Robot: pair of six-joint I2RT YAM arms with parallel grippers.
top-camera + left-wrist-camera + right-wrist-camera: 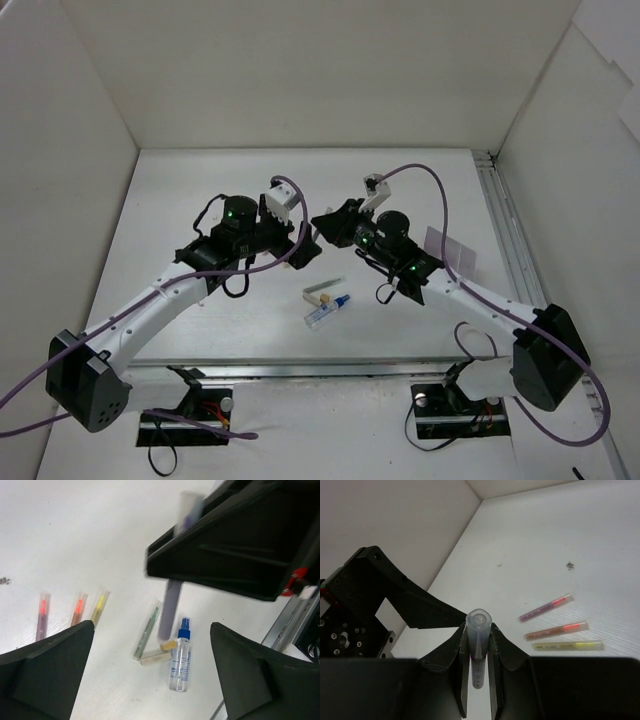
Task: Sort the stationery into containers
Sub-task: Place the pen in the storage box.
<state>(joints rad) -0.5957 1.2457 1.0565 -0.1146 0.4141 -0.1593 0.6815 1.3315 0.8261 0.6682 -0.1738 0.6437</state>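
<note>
My right gripper (479,630) is shut on a purple pen (480,652) and holds it upright above the table. The pen also shows in the left wrist view (171,607), hanging over the other items. My left gripper (150,680) is open and empty, just left of the right gripper (322,223). On the table lie a pink pen (42,615), an orange-red pen (77,609), a yellow-green pen (100,607), a grey pen (147,629), a beige piece (155,656) and a clear tube with a blue cap (181,657). The pale lilac box (447,246) sits right of the right arm.
White walls enclose the table on the left, back and right. A metal rail (505,240) runs along the right edge. Purple cables loop over both arms. The beige piece (318,296) and the tube (328,312) lie between the two arms near the front.
</note>
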